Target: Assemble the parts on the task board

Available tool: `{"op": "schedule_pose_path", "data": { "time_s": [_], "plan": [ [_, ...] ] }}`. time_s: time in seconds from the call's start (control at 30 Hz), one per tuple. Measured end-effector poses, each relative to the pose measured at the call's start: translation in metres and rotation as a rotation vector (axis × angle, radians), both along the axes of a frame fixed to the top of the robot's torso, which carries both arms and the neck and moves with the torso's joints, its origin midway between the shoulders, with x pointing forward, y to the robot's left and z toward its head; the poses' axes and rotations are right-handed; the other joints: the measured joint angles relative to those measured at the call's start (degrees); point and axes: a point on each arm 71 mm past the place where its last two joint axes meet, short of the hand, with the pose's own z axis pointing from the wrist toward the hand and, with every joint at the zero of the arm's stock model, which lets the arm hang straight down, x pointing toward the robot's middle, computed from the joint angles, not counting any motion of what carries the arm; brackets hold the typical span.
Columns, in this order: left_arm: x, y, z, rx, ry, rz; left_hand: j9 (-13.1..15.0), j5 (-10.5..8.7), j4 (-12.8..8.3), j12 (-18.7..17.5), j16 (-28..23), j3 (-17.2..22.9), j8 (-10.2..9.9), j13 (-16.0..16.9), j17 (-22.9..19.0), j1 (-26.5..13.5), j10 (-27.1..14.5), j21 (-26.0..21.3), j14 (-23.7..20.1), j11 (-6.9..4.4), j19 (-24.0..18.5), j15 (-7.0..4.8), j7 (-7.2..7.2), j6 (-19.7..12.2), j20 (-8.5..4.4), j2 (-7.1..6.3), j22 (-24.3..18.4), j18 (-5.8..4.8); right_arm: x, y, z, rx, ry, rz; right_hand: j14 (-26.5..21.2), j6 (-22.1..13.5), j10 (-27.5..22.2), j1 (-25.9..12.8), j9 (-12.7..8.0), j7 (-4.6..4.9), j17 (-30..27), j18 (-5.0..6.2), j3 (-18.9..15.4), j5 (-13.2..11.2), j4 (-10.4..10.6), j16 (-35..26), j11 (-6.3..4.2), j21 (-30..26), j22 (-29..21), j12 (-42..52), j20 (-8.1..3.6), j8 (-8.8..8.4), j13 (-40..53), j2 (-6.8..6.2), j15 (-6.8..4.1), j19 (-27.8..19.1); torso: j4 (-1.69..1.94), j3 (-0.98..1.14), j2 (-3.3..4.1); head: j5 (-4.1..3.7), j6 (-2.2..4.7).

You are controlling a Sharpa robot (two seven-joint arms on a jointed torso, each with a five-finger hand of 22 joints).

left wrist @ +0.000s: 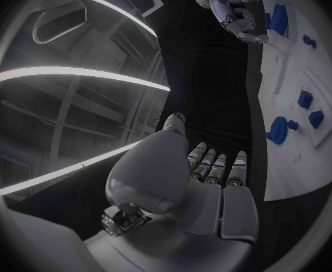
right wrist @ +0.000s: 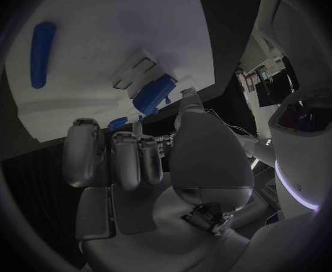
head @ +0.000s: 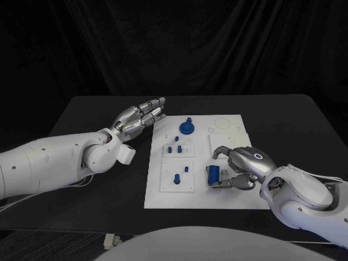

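Right hand [head: 243, 166] raised over the task board [head: 229, 201], near its right edge toward the near corner, fingers curled down. A blue cylindrical part [head: 211, 174] lies on the board below the fingertips. The hand is clear of it, not grasping it. Left hand [head: 140, 117] released, fingers straight and together, raised over the bare desk [head: 88, 109] off the board's far left corner.

Other parts stay toward the board's left side: a round knobbed piece [head: 187, 128] near the far edge, small pegs [head: 174, 148] mid-board, two more pegs [head: 180, 174] in the near-left panel.

Risks, as I judge them: the cylinder can roll. A fingertip pushing from one side could send it across the board or off the near edge. A partial pinch could drop it on lifting, perhaps knocking seated pegs.

Right wrist view shows, past the fingertips, a blue part [right wrist: 153, 94] lying against a ridged recess in the board, and an elongated blue piece [right wrist: 42, 53] farther out. The head view does not resolve that recess. Left wrist view shows the left hand's [left wrist: 204, 187] flat palm holding nothing, with the knobbed piece [left wrist: 279, 129] beyond.
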Motion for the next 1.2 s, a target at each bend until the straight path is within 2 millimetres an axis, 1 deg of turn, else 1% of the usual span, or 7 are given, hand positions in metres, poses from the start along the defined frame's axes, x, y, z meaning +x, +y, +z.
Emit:
{"op": "schedule_pose_path", "data": {
  "time_s": [0.13, 0.3, 0.4, 0.53, 0.77, 1.1, 1.2],
  "plan": [
    [-0.0003, 0.0000, -0.0007, 0.000, 0.002, -0.001, 0.05, 0.00, 0.00, 0.00, 0.00, 0.00, 0.22, 0.00, -0.01, 0.00, 0.00, 0.00, 0.00, 0.00, 0.00, 0.00, 0.00, 0.00, 0.00, 0.00, 0.00, 0.00, -0.0026, -0.0002, -0.0031, -0.008, 0.002, -0.001, 0.02, -0.87, 0.00, -0.13, 0.33, 0.03, 0.00, 0.00, -0.23, -1.26, -0.04, -0.01, 0.00, -0.22, 0.00, 0.00, 0.20, 2.30, 0.00, -0.41, 0.29, -0.20, 0.04, 0.00, 0.01, -0.04, 0.00],
    [-0.0002, 0.0001, -0.0010, 0.000, 0.003, -0.001, 0.05, 0.00, 0.00, 0.00, 0.00, 0.00, 0.22, 0.00, -0.01, 0.00, 0.00, 0.18, 0.00, 0.00, 0.00, 0.00, 0.21, 0.21, 0.00, 0.00, 0.06, 0.00, -0.0041, -0.0008, -0.0057, -0.017, 0.005, -0.002, -0.05, -2.38, 0.00, 2.62, 0.27, -0.11, 0.00, 0.00, 2.70, 9.82, -0.32, -0.29, 0.00, -0.79, 0.00, 0.00, 0.20, 6.71, 0.00, 3.37, 0.36, -0.20, 0.05, -0.01, 0.01, -0.15, 0.00],
    [-0.0002, 0.0001, -0.0013, 0.000, 0.004, -0.002, 0.05, 0.00, 0.00, 0.00, 0.00, 0.00, 0.22, 0.00, -0.01, 0.00, 0.00, 0.23, 0.00, 0.00, 0.00, 0.00, 0.21, 0.21, 0.00, 0.00, 0.06, 0.00, -0.0040, -0.0013, -0.0069, -0.021, 0.005, -0.003, -0.05, -2.82, 0.00, 3.32, -0.44, -0.37, 0.00, 0.00, 2.85, 14.52, -0.42, -0.29, 0.00, -0.89, -0.01, 0.00, 0.41, 8.45, -0.01, 4.28, 0.36, -0.41, 0.05, -0.01, 0.01, -0.15, 0.00],
    [-0.0003, 0.0001, -0.0015, -0.001, 0.004, -0.003, 0.05, -0.01, 0.00, 0.00, 0.00, 0.00, 0.22, 0.00, -0.01, 0.23, 0.00, 0.23, 0.00, 0.00, 0.00, 0.00, 0.21, 0.21, 0.00, -0.23, 0.05, 0.00, -0.0039, -0.0009, -0.0077, -0.024, 0.004, -0.001, -0.05, -2.82, 0.00, 3.53, -0.77, -0.37, 0.00, 0.00, 3.00, 15.81, -0.57, -0.29, 0.00, -1.17, -0.01, 0.00, 0.41, 9.05, -0.01, 4.49, 0.36, -0.41, 0.04, -0.01, 0.01, -0.03, 0.00],
    [-0.0005, 0.0002, -0.0019, -0.001, 0.006, -0.003, 0.04, -0.01, -0.16, 0.00, 0.00, 0.16, 0.22, 0.00, -0.01, 0.46, 0.00, 0.23, 0.00, 0.00, 0.00, 0.00, 0.21, 0.21, 0.00, 0.00, 0.11, 0.00, -0.0026, -0.0009, -0.0092, -0.029, 0.004, 0.000, -0.05, -2.82, 0.00, 4.06, -2.49, -0.36, 0.00, 0.00, 3.00, 21.73, -0.57, -0.29, 0.00, -1.17, -0.01, 0.00, 0.41, 11.40, -0.01, 5.77, 0.36, -0.41, 0.02, -0.01, 0.01, 0.02, 0.00],
    [-0.0008, 0.0002, -0.0025, -0.001, 0.007, -0.005, 0.04, -0.01, -0.16, 0.00, 0.00, 0.16, 0.22, 0.00, 0.00, 0.46, 0.00, 0.23, 0.00, 0.00, 0.21, 0.00, 0.21, 0.21, 0.21, 0.00, 0.10, 0.00, -0.0019, 0.0015, -0.0104, -0.035, 0.008, 0.007, -0.05, -3.95, 0.00, 4.30, -3.98, -0.26, 0.00, 0.00, 3.00, 21.45, -0.57, -0.29, 0.00, -1.17, -0.01, 0.00, 0.41, 11.40, -0.01, 5.99, 0.36, -0.41, 0.04, -0.01, 0.01, -0.10, 0.00],
    [-0.0009, 0.0000, -0.0028, -0.002, 0.008, -0.006, 0.04, -0.01, -0.16, 0.00, 0.00, 0.16, 0.22, 0.00, 0.01, 0.46, 0.00, 0.23, 0.00, 0.00, 0.21, 0.00, 0.21, 0.21, 0.21, 0.00, 0.10, 0.01, -0.0020, 0.0016, -0.0107, -0.037, 0.010, 0.008, -0.05, -3.95, 0.00, 4.55, -4.64, -0.26, 0.00, 0.00, 3.00, 24.76, -0.58, -0.29, 0.00, -1.17, 0.02, 0.00, 0.41, 12.14, -0.01, 6.21, 0.36, -0.41, 0.07, -0.01, 0.02, -0.14, 0.00]
  ]
}}
